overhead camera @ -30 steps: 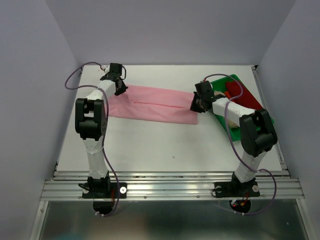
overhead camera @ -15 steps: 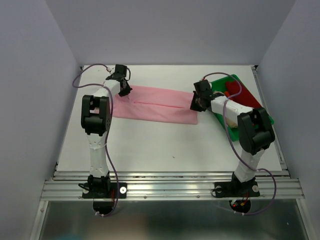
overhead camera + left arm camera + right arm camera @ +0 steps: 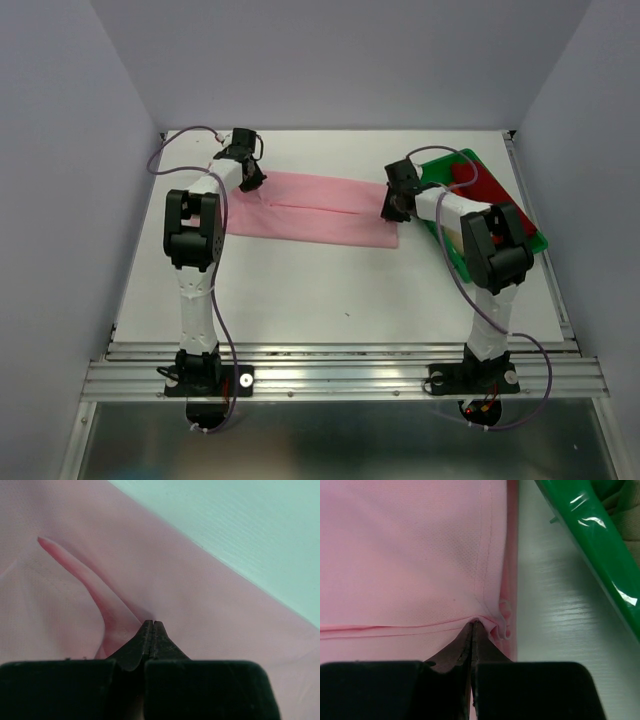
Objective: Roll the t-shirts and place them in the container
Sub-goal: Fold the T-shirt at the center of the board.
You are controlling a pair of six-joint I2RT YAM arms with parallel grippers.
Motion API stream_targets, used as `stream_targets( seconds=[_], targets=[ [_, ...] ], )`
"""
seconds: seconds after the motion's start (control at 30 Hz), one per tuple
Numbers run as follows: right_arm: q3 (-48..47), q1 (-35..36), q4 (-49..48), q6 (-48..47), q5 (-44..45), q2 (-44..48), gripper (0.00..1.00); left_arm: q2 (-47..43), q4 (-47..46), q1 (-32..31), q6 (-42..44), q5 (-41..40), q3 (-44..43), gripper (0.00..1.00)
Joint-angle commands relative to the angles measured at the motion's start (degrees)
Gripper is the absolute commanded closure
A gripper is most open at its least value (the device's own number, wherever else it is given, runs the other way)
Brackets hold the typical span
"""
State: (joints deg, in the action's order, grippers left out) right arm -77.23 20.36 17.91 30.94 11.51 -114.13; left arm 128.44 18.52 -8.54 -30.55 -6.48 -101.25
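Note:
A light pink t-shirt (image 3: 320,210) lies folded into a long flat strip across the back of the white table. My left gripper (image 3: 250,180) is at its left end, jaws shut on a raised fold of the pink cloth (image 3: 100,595). The left gripper's tips (image 3: 152,623) meet with no gap. My right gripper (image 3: 391,205) is at the strip's right end, shut on a puckered pinch of pink t-shirt (image 3: 420,555) beside its hem. The right gripper's tips (image 3: 473,623) are also closed. A dark red t-shirt (image 3: 482,187) and a beige one (image 3: 458,238) lie in the tray.
The green plastic tray (image 3: 535,237) stands at the right edge of the table, close to my right forearm; its rim (image 3: 590,530) shows just right of the shirt's end. White table (image 3: 320,290) lies in front of the strip. Walls enclose the back and sides.
My left arm has swung its elbow right and back, with the gripper a little further right on the shirt's left end. The right arm's elbow has moved left. Both grippers stay shut.

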Motion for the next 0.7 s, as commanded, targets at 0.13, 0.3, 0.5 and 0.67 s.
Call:
stream_targets(
  seconds=[0.13, 0.3, 0.5, 0.67],
  targets=[
    [2.2, -0.4, 1.1, -0.2, 0.3, 4.5, 0.99, -3.4, -0.6, 0.0, 0.7, -2.1, -0.8, 1.0],
    [0.9, -0.4, 1.1, -0.9, -0.5, 8.5, 0.99, -6.0, 1.1, 0.3, 1.2, -4.1, -1.3, 1.0],
    [-2.8, -0.4, 1.1, -2.5, -0.2, 6.7, 0.99, -12.0, 0.8, 1.8, 0.6, -7.5, 3.1, 1.0],
    [-2.9, -0.4, 1.0, -2.1, -1.6, 6.5, 0.99, -16.5, 0.3, 2.8, -0.3, -9.6, 8.6, 1.0]
  ],
)
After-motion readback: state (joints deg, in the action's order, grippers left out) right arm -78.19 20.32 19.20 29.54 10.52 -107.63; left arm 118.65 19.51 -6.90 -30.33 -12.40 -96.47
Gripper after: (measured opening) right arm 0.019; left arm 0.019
